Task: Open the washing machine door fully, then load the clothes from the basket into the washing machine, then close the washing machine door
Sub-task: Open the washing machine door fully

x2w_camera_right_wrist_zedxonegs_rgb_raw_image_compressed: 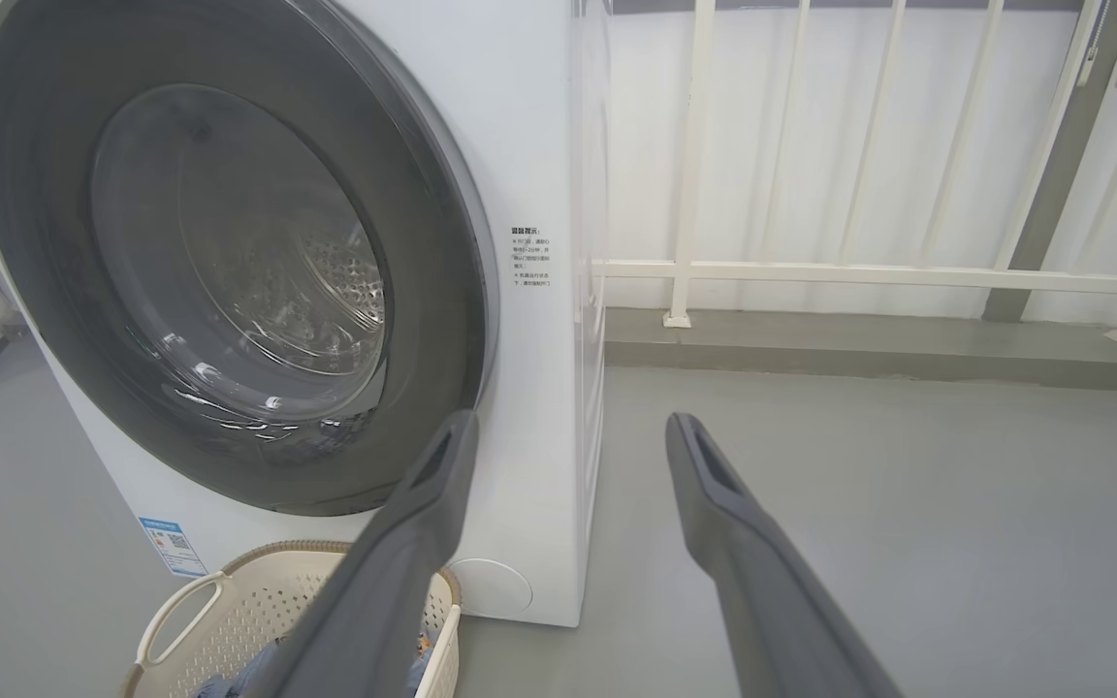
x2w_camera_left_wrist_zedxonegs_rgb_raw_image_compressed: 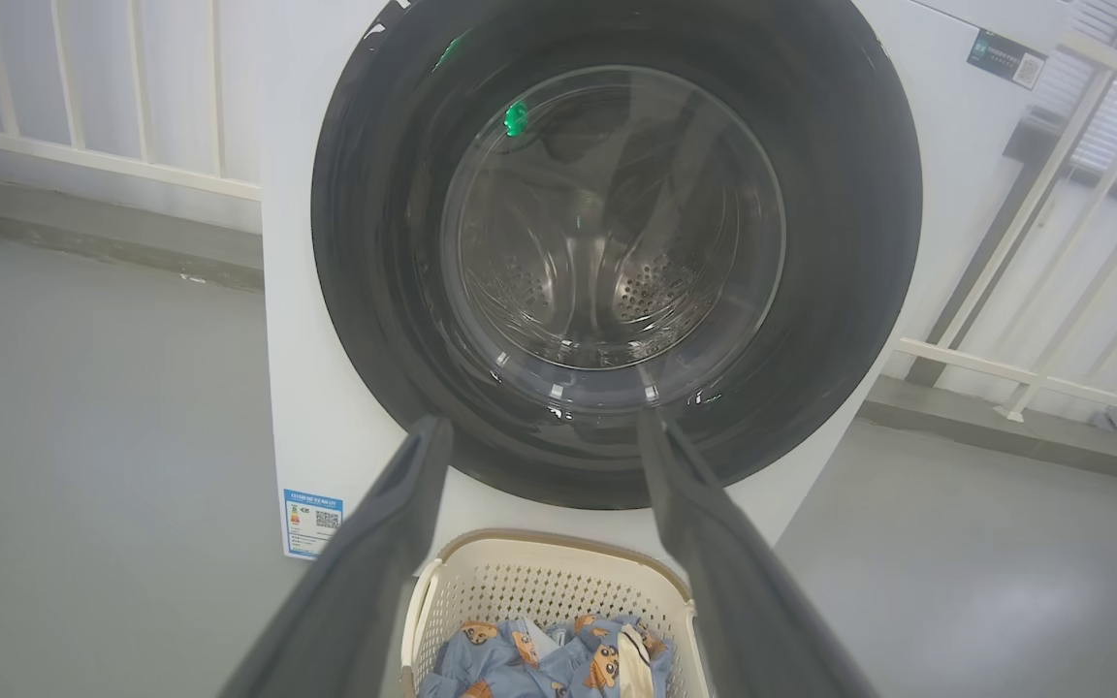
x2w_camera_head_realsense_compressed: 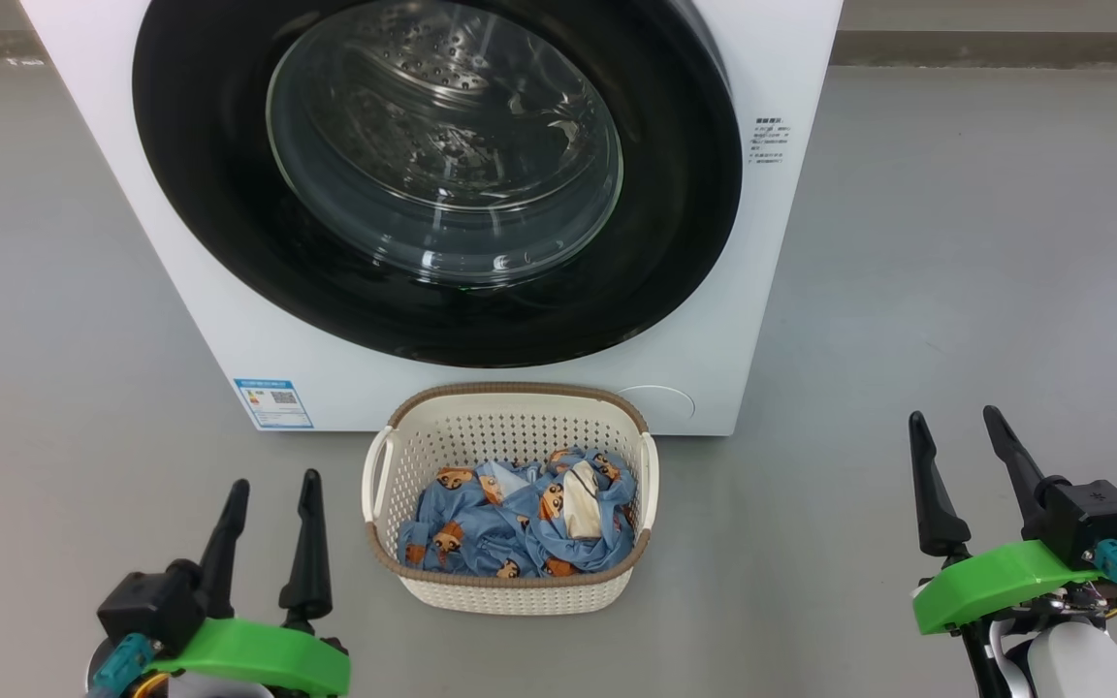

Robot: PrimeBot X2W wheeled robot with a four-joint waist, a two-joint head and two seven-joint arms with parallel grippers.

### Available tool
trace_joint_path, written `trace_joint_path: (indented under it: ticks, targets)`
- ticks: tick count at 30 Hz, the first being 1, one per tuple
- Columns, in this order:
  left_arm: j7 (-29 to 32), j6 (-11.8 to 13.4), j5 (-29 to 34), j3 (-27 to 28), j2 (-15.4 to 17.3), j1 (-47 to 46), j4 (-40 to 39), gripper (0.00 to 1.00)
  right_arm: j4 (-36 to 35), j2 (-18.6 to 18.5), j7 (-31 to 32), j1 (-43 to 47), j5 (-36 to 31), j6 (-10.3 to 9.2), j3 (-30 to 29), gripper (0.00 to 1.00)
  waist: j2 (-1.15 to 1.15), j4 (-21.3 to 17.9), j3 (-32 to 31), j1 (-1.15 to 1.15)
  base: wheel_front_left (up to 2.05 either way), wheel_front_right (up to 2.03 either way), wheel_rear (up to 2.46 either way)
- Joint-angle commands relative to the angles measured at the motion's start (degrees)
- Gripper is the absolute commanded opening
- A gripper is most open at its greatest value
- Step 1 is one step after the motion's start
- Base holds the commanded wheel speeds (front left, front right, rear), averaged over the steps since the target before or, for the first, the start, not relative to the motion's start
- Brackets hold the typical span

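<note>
The white washing machine (x2w_camera_head_realsense_compressed: 180, 242) stands straight ahead, its round black door (x2w_camera_head_realsense_compressed: 694, 213) shut flat against the front, the steel drum showing through the glass. On the floor against its front sits the cream basket (x2w_camera_head_realsense_compressed: 510, 591) holding the blue bear-print clothes (x2w_camera_head_realsense_compressed: 510, 528). My left gripper (x2w_camera_head_realsense_compressed: 268, 490) is open at the lower left, left of the basket and apart from it. My right gripper (x2w_camera_head_realsense_compressed: 956, 424) is open at the lower right, well right of the basket. The left wrist view faces the door (x2w_camera_left_wrist_zedxonegs_rgb_raw_image_compressed: 849, 242) over the basket (x2w_camera_left_wrist_zedxonegs_rgb_raw_image_compressed: 558, 582). The right wrist view sees the door (x2w_camera_right_wrist_zedxonegs_rgb_raw_image_compressed: 35, 291) obliquely.
Grey floor (x2w_camera_head_realsense_compressed: 956, 242) spreads to both sides of the machine. A blue label (x2w_camera_head_realsense_compressed: 272, 402) marks its lower left front corner. White railing (x2w_camera_right_wrist_zedxonegs_rgb_raw_image_compressed: 859, 276) and a low kerb run behind the machine.
</note>
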Motion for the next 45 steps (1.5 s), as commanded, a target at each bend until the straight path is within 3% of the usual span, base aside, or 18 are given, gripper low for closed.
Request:
trace_joint_path:
  ticks: [1,19,21,23,24,25,26,27,41,45]
  targets:
    - [-0.4,-0.2,0.3,2.0,0.8,-1.7,-1.1,1.0,-1.2,-0.5,-0.7,-2.9,0.4,0.32,1.2,1.0,0.0,0.0,0.0,0.0,0.0,0.0,0.0]
    - [-0.4,-0.2,-1.3,2.8,0.7,-1.4,-3.2,1.0,0.1,-2.3,-0.7,-6.2,2.5,0.32,-0.3,1.0,0.0,0.4,1.7,0.0,0.0,0.0,0.0]
    - [-0.4,-0.2,-1.3,3.1,0.7,-1.6,-3.9,1.0,0.2,-2.7,-0.7,-7.3,3.0,0.32,-0.7,0.82,0.0,0.6,2.3,0.0,0.0,0.0,0.0]
    - [-0.4,-0.2,-1.3,3.2,0.7,-1.8,-4.5,1.0,0.0,-3.3,-0.7,-8.5,3.6,0.32,-0.9,0.5,0.0,0.8,3.1,0.0,0.0,0.0,0.0]
    - [-0.4,-0.2,-1.2,3.2,0.7,-1.9,-4.7,1.0,0.0,-3.6,-0.7,-9.1,3.9,0.32,-0.9,0.43,0.0,1.0,3.4,0.0,0.0,0.0,0.0]
    - [-0.4,-0.2,-1.2,3.4,0.7,-2.0,-4.9,1.0,-0.1,-3.8,-0.7,-9.7,4.3,0.32,-1.0,0.29,0.0,1.1,3.8,0.0,0.0,0.0,0.0]
    - [-0.4,-0.2,-1.2,3.5,0.7,-2.2,-5.0,1.0,0.0,-4.1,-0.7,-10.3,4.8,0.32,-1.1,0.05,0.0,1.3,4.3,0.0,0.0,0.0,0.0]
    - [-0.4,-0.2,-1.2,3.5,0.7,-2.3,-5.3,1.0,0.1,-4.4,-0.7,-10.9,5.4,0.32,-1.2,0.0,0.0,1.5,4.7,0.0,0.0,0.0,0.0]
    - [-0.4,-0.2,-1.9,2.9,0.7,-3.8,-7.8,1.0,4.0,-10.0,-0.7,-20.2,23.3,0.32,2.0,0.0,0.0,4.3,9.8,0.0,0.0,0.0,0.0]
    - [-0.4,-0.2,-1.9,2.6,0.7,-4.3,-8.0,1.0,7.8,-11.7,0.5,-24.5,32.5,0.32,5.3,0.0,0.0,4.8,11.1,0.0,0.0,0.0,0.0]
